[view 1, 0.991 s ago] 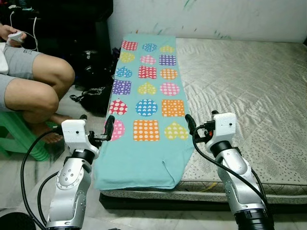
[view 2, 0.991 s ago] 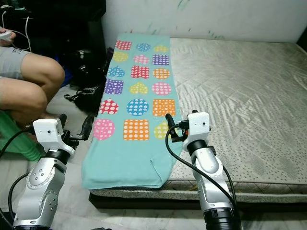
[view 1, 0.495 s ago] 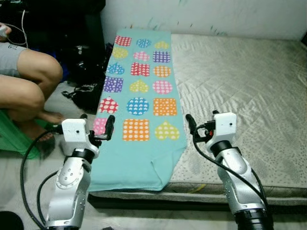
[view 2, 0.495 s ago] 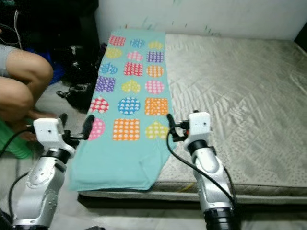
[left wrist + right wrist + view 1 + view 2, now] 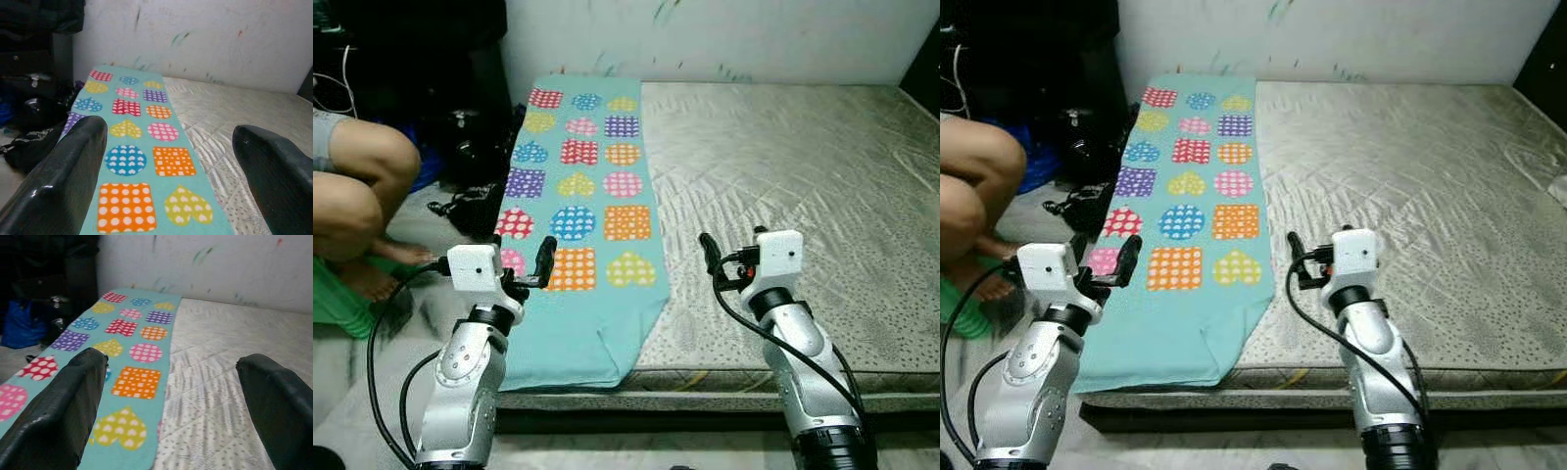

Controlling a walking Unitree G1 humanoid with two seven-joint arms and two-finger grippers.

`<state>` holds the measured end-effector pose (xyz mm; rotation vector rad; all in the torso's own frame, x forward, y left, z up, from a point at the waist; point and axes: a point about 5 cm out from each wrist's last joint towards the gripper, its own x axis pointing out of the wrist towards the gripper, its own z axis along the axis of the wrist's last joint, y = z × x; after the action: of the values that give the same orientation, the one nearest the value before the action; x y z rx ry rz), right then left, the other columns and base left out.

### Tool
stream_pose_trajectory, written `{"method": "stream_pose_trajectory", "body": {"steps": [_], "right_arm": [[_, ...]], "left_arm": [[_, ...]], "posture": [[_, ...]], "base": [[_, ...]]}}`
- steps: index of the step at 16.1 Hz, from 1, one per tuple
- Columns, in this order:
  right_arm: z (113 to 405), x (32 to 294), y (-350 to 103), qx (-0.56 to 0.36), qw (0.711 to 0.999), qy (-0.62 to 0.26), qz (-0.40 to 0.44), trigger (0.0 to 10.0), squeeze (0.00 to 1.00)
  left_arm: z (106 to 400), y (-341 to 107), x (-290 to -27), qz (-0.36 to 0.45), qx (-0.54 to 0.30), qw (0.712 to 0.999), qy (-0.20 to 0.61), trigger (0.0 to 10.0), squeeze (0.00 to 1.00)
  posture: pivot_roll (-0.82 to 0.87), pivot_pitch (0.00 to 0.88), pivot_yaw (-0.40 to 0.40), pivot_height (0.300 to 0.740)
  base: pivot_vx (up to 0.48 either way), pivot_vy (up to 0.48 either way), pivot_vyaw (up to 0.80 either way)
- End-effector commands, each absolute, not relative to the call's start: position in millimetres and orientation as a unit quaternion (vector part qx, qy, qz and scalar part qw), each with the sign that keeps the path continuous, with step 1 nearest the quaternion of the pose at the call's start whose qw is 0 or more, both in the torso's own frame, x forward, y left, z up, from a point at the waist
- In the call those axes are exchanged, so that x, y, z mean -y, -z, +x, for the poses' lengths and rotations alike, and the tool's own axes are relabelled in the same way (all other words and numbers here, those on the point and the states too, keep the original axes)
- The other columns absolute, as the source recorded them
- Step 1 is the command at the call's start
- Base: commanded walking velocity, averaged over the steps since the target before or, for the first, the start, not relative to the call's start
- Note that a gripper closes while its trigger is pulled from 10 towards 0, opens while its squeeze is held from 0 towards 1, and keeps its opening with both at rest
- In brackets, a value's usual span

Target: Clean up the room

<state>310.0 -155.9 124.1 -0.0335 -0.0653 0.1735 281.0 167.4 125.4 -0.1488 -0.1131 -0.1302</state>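
A teal cloth (image 5: 578,196) printed with dotted hearts, squares and circles lies along the left edge of a grey quilted mattress (image 5: 783,166). Its near end hangs over the mattress front. My left gripper (image 5: 521,253) is held up over the cloth's near left corner, open with nothing between its fingers (image 5: 73,166). My right gripper (image 5: 732,245) hovers over the bare mattress just right of the cloth, also open and empty. In the right wrist view the cloth (image 5: 137,338) stretches away between the fingers (image 5: 73,396) toward the white wall.
A person sits at the left with bent knees (image 5: 357,181) on a green stool (image 5: 337,304). Black bags (image 5: 470,196) lie on the floor between the person and the mattress. Dark furniture (image 5: 421,49) stands at the back left against a white wall (image 5: 705,39).
The camera has swung to the right, so the person and cloth sit further left in view and more mattress shows. Both grippers keep the same open pose.
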Motion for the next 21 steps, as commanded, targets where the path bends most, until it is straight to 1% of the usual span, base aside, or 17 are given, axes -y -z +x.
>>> {"method": "stream_pose_trajectory", "body": {"steps": [1,3,16,21], "right_arm": [[310.7,154.6,-123.4,0.029,0.995,-0.091,-0.017,10.0,0.0],[310.6,154.9,-123.0,0.028,0.995,-0.091,-0.017,10.0,0.0],[312.1,154.0,-121.6,0.023,0.995,-0.091,-0.018,10.0,0.0],[313.7,155.3,-122.4,0.024,0.996,-0.087,-0.018,10.0,0.0]], "left_arm": [[279.3,-125.9,-169.8,-0.071,0.06,0.993,0.068,10.0,0.0],[278.5,-126.6,-167.4,-0.075,0.064,0.992,0.082,10.0,0.0],[279.5,-125.3,-167.7,-0.07,0.059,0.992,0.085,10.0,0.0],[281.3,-125.5,-168.2,-0.07,0.059,0.992,0.084,10.0,0.0]], "posture": [[-0.05,0.098,-0.021,0.74],[-0.05,0.094,-0.021,0.74],[-0.05,0.089,-0.018,0.74],[-0.05,0.089,-0.018,0.74]], "base": [[0.0,0.0,0.0],[0.133,0.0,-0.42],[0.282,0.0,0.0],[0.353,0.0,0.0]]}}
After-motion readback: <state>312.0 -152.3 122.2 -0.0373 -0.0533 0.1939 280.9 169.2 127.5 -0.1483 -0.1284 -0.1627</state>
